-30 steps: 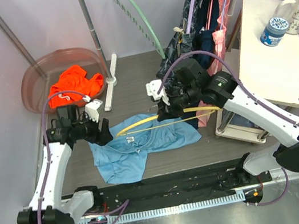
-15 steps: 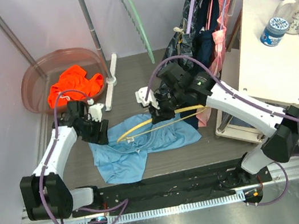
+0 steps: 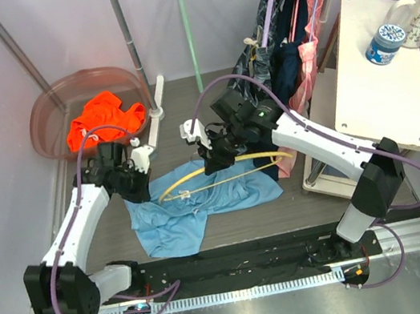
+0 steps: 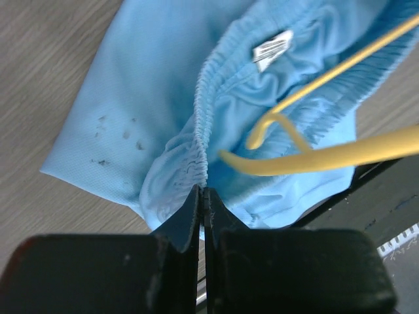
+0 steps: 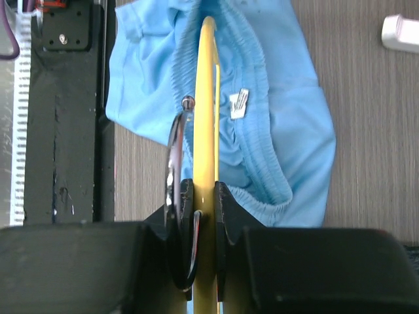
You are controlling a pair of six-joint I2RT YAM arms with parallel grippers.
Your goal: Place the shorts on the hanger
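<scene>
The right gripper (image 5: pixel 204 190) is squeezing the yellow hanger (image 5: pixel 208 98) and has been sliding it left, so its tip is now lying over the open waist of the blue shorts (image 3: pixel 202 203). That is helping the job along. The left gripper (image 4: pixel 201 193) is pinching the waistband (image 4: pixel 200 118) tight. The shorts are lying on the table (image 3: pixel 299 202). The hanger is lying longways across it, with its free tip pointing left.

Both arms reach forward and angle inward, left gripper (image 4: pixel 203 196) squeezed tight, right gripper (image 5: pixel 203 191) clamped, fingers (image 5: pixel 186 196) slightly parted.
</scene>
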